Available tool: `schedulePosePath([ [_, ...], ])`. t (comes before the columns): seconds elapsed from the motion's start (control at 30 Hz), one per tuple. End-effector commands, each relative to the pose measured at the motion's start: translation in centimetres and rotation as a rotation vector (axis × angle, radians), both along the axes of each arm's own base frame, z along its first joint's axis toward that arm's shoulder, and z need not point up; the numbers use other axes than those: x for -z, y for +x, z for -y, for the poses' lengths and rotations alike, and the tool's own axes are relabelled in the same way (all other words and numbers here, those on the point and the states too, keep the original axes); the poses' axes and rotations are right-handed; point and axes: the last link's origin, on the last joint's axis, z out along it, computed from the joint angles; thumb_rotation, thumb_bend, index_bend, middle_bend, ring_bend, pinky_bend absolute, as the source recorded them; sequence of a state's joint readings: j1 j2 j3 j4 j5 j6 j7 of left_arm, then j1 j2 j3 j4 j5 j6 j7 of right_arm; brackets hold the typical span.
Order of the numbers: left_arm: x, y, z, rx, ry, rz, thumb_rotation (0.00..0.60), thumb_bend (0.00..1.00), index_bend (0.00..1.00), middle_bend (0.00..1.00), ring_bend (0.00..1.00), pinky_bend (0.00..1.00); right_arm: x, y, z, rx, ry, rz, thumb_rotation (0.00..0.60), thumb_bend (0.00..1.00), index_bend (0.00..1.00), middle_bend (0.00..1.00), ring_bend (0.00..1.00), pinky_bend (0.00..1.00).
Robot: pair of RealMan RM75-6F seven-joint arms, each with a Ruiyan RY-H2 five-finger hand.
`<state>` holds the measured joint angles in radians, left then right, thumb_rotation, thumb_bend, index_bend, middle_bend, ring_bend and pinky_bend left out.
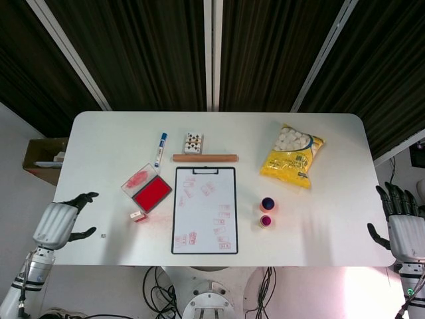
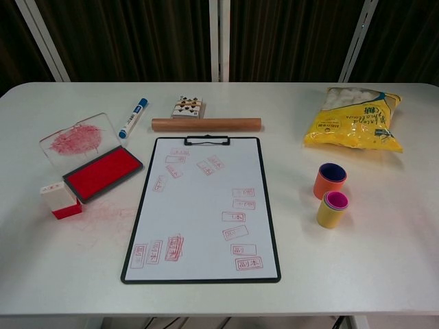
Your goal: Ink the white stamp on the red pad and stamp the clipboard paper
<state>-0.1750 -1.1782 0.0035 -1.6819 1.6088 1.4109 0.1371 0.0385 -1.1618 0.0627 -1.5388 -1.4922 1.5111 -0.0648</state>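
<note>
The white stamp (image 1: 137, 215) with a red base stands on the table just left of the clipboard, also in the chest view (image 2: 59, 199). The red ink pad (image 1: 151, 192) lies open beside it, its stained clear lid (image 2: 74, 140) behind. The clipboard (image 1: 205, 210) holds paper (image 2: 204, 208) with several red stamp marks. My left hand (image 1: 61, 222) hovers at the table's left front corner, fingers apart, holding nothing. My right hand (image 1: 404, 228) hangs off the right edge, fingers spread and empty. Neither hand shows in the chest view.
A blue marker (image 1: 160, 149), a wooden rod (image 1: 205, 158) and a small patterned box (image 1: 193, 142) lie behind the clipboard. A yellow snack bag (image 1: 291, 157) sits at the back right. Two small cups (image 1: 266, 212) stand right of the clipboard. A cardboard box (image 1: 41, 158) is beyond the left edge.
</note>
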Motion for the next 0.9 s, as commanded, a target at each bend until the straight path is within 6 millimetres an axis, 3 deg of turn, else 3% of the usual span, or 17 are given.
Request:
schedulePosePath([
  [0.03,2.1,1.0,-0.2,-0.001,-0.053,-0.02,0.6,0.0,0.33,0.42,0.74,0.84,0.0,0.0,0.0,0.002,0.001,0.0,0.6,0.21,0.0,0.0,0.0,0.0],
  [0.23,5.4,2.1,-1.4,-0.006,-0.086,-0.15,0.6,0.0,0.34,0.41,0.78,0.86,0.0,0.1,-0.1,0.005,-0.004,-0.005,0.6,0.22,0.0,0.0,0.0,0.0],
  [0.4,7.0,2.6,-2.4,-0.028,-0.09,-0.27,0.595,0.0,0.34,0.4,0.73,0.84,-0.1,0.1,0.0,0.01,-0.009,-0.005,0.6,0.22,0.0,0.0,0.0,0.0],
  [0.57,7.9,3.4,-3.1,-0.058,-0.132,-0.299,0.459,0.01,0.34,0.39,0.71,0.83,-0.1,-0.1,0.0,0.018,-0.006,-0.005,0.6,0.23,0.0,0.0,0.0,0.0],
  [0.9,10.0,4.7,-4.2,-0.054,-0.175,-0.295,0.449,0.06,0.34,0.39,0.71,0.83,0.1,-0.1,0.3,0.02,0.007,-0.005,0.6,0.23,0.0,0.0,0.0,0.0],
])
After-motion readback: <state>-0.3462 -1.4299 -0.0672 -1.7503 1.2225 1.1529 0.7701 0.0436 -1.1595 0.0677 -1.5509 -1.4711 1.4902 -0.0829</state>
